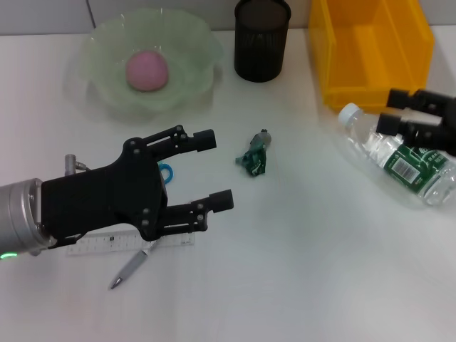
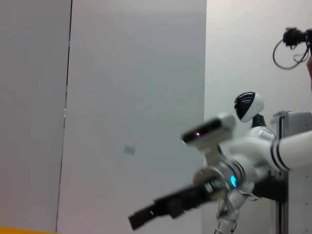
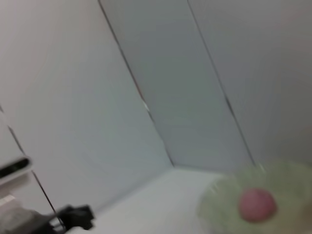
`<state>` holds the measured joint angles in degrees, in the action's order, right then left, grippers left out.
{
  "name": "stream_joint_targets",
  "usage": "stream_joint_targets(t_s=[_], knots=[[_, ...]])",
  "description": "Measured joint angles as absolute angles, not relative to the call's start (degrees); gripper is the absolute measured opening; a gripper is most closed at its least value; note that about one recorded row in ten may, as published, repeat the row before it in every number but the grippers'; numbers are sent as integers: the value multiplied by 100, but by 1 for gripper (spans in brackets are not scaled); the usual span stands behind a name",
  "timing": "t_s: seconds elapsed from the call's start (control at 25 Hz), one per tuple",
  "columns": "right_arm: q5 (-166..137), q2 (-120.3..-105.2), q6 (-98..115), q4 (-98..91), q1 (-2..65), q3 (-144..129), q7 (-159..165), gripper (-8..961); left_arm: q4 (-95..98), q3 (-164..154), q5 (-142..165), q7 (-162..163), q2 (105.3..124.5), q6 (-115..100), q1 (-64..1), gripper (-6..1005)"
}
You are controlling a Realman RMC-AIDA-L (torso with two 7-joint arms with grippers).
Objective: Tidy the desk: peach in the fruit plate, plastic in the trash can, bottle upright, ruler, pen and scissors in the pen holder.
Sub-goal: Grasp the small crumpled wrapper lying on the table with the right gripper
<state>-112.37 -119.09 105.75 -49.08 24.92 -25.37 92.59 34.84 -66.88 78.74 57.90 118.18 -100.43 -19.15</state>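
A pink peach [image 1: 147, 70] lies in the pale green fruit plate [image 1: 192, 50] at the back left, and shows again as the peach [image 3: 257, 204] in the right wrist view. Crumpled green plastic [image 1: 254, 158] sits mid-table. My left gripper [image 1: 217, 169] hovers open and empty left of it, above the ruler [image 1: 107, 244], the pen [image 1: 132, 269] and the scissors' blue handle [image 1: 165, 172], which it partly hides. The clear bottle [image 1: 410, 167] lies on its side at the right. My right gripper [image 1: 390, 111] is open over the bottle's neck end.
The black mesh pen holder [image 1: 262, 39] stands at the back centre. The yellow trash bin [image 1: 370, 53] is at the back right, just behind the bottle. In the left wrist view the right arm's gripper [image 2: 146, 218] shows against a wall.
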Motion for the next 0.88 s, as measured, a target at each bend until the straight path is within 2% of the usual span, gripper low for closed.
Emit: stream_joint_targets(t_s=[0.2,0.32,0.36,0.4,0.64,0.72,0.76,0.88], knots=[[-11641,-11864,10320,-6448,2769,-3275,11219,826,3370,-6691,7877,5677,11829,-10046,-1878,786],[-12067,-11753,10289,-6922,3101,-3590,12296,826,3317,-6697,7877,5574,11835,-10048,-1863,785],[-12395,-11656,10291,-6949,3380,-3735,12873,826,3304,-6698,7876,5569,11837,-10049,-1858,785],[-12395,-11656,10291,-6949,3380,-3735,12873,826,3290,-6698,7876,5566,11838,-10049,-1854,784],[-13400,-11333,10264,-6211,4357,-4034,14008,827,3269,-6697,7875,5563,11839,-10046,-1849,783],[-13689,-11167,10252,-5738,4724,-4156,14259,827,3269,-6698,7875,5561,11839,-10049,-1844,782],[-13905,-11032,10208,-5301,5027,-4286,14464,827,3269,-6697,7875,5556,11839,-10053,-1844,782],[-14103,-10946,10138,-4936,5289,-4367,14609,827,3269,-6698,7875,5473,11835,-10080,-1844,781]])
